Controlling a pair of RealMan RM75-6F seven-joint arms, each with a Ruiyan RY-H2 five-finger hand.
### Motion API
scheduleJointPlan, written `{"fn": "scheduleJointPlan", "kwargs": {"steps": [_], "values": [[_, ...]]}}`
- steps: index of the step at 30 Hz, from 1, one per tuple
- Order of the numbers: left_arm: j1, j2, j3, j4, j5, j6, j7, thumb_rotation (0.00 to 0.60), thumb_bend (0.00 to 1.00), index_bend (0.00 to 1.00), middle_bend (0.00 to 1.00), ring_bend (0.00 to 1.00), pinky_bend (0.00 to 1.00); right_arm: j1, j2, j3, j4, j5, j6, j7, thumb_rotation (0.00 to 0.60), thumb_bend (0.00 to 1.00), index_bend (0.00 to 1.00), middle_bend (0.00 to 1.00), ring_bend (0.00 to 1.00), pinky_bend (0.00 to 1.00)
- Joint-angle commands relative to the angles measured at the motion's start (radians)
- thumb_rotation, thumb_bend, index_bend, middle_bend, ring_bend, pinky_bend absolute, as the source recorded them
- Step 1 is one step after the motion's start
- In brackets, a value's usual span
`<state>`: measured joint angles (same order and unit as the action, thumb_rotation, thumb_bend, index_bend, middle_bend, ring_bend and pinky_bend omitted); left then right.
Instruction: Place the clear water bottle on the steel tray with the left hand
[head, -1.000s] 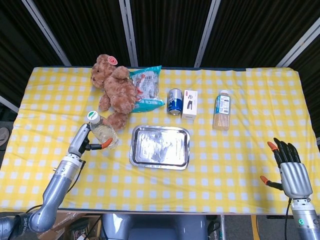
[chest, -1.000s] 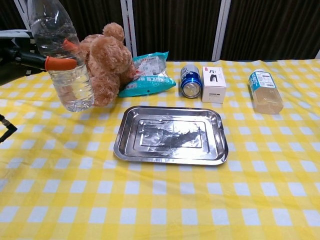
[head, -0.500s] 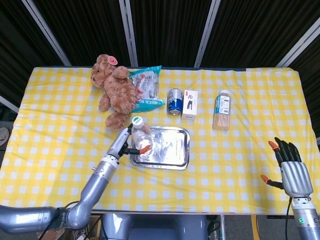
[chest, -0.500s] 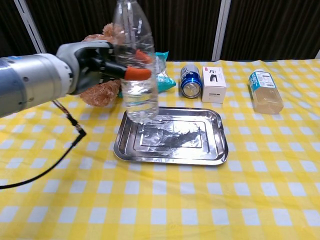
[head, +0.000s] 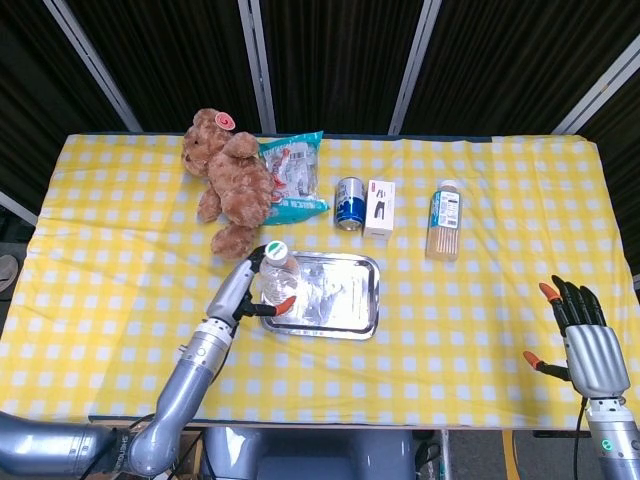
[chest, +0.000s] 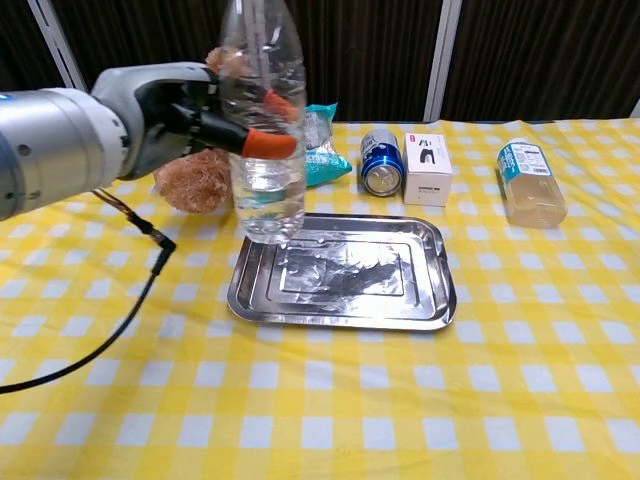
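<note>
1. Chest view: left robot hand (chest: 185, 115) wrapped around the clear water bottle (chest: 264, 150), orange-tipped fingers (chest: 270, 145) pressed across its front.
2. Bottle held upright, water filling the lower part, base over the left rear corner of the steel tray (chest: 340, 270); cannot tell whether the base touches the tray or hangs just above it.
3. Head view: same left robot hand (head: 245, 290) at the tray's (head: 345, 300) left edge, bottle (head: 278, 275) with a white and green cap standing over the tray's left portion.
4. Right robot hand (head: 580, 335) seen at the lower right of the head view, well apart from the tray, fingers spread and straight, holding nothing, above the counter near its right edge.
5. Counter (head: 480, 330) covered in a yellow and white checked cloth.
6. Brown teddy bear (head: 228, 180) lying at the rear left, partly hidden behind the left robot hand in the chest view.
7. Teal snack bag (head: 295, 178) just beside the bear, on its right.
8. Blue can (head: 348, 203) on its side behind the tray, white box (head: 379, 208) just beside it on the right.
9. Second bottle (head: 444, 220) with a blue label and pale liquid lying further right, apart from the box.
</note>
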<state>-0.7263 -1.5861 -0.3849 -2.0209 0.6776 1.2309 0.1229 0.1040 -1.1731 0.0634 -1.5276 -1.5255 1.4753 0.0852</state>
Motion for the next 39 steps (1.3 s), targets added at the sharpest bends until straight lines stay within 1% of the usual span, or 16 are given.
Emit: {"fn": "scheduleJointPlan", "kwargs": {"steps": [1,8,9,12,15,18,23,28,31,34,37,39], "values": [[0.097,0.124,0.038,-0.013,0.066,-0.014,-0.086,0.6,0.43,0.51,0.47,0.05,0.05,0.001,-0.001,0.0,-0.003,0.001,-0.003,-0.002,0.6,0.05,0.1,0.0,0.0,0.0],[0.238,0.328,0.039,0.0,0.181,-0.084,-0.312,0.6,0.43,0.51,0.48,0.05,0.05,0.004,-0.002,-0.003,-0.014,-0.002,-0.01,-0.004,0.6,0.05,0.1,0.0,0.0,0.0],[0.265,0.363,0.041,0.006,0.206,-0.095,-0.359,0.6,0.43,0.51,0.48,0.05,0.05,0.005,-0.003,-0.004,-0.015,-0.003,-0.011,-0.008,0.6,0.05,0.1,0.0,0.0,0.0],[0.32,0.434,0.051,0.035,0.279,-0.124,-0.463,0.6,0.43,0.51,0.48,0.05,0.05,0.006,-0.005,-0.004,-0.017,-0.003,-0.012,-0.011,0.6,0.05,0.1,0.0,0.0,0.0],[0.351,0.468,0.059,0.069,0.323,-0.146,-0.539,0.6,0.43,0.51,0.48,0.05,0.05,0.007,-0.005,-0.005,-0.021,-0.004,-0.014,-0.009,0.6,0.05,0.1,0.0,0.0,0.0],[0.355,0.474,0.061,0.089,0.344,-0.169,-0.582,0.6,0.43,0.51,0.48,0.05,0.05,0.009,-0.006,-0.007,-0.021,-0.006,-0.017,-0.013,0.6,0.05,0.1,0.0,0.0,0.0],[0.316,0.433,0.062,0.083,0.351,-0.202,-0.559,0.6,0.43,0.51,0.47,0.05,0.05,0.011,-0.007,-0.006,-0.023,-0.005,-0.019,-0.016,0.6,0.05,0.1,0.0,0.0,0.0],[0.228,0.32,0.055,0.07,0.29,-0.211,-0.444,0.6,0.43,0.52,0.48,0.05,0.05,0.011,-0.005,-0.004,-0.019,0.002,-0.024,-0.008,0.6,0.05,0.1,0.0,0.0,0.0],[0.159,0.228,0.045,0.071,0.218,-0.19,-0.335,0.6,0.43,0.52,0.48,0.05,0.05,0.011,-0.003,-0.004,-0.015,0.004,-0.026,0.003,0.6,0.05,0.1,0.0,0.0,0.0],[0.108,0.155,0.036,0.08,0.169,-0.158,-0.248,0.6,0.44,0.52,0.48,0.05,0.05,0.011,0.0,-0.005,-0.011,0.003,-0.026,0.012,0.6,0.05,0.1,0.0,0.0,0.0],[0.058,0.069,0.025,0.109,0.132,-0.11,-0.166,0.6,0.44,0.52,0.49,0.05,0.05,0.011,0.002,-0.004,-0.008,0.004,-0.026,0.021,0.6,0.05,0.1,0.0,0.0,0.0],[0.027,0.003,0.022,0.152,0.121,-0.067,-0.109,0.6,0.45,0.52,0.5,0.05,0.05,0.011,0.003,-0.004,-0.007,0.003,-0.026,0.027,0.6,0.05,0.1,0.0,0.0,0.0]]}}
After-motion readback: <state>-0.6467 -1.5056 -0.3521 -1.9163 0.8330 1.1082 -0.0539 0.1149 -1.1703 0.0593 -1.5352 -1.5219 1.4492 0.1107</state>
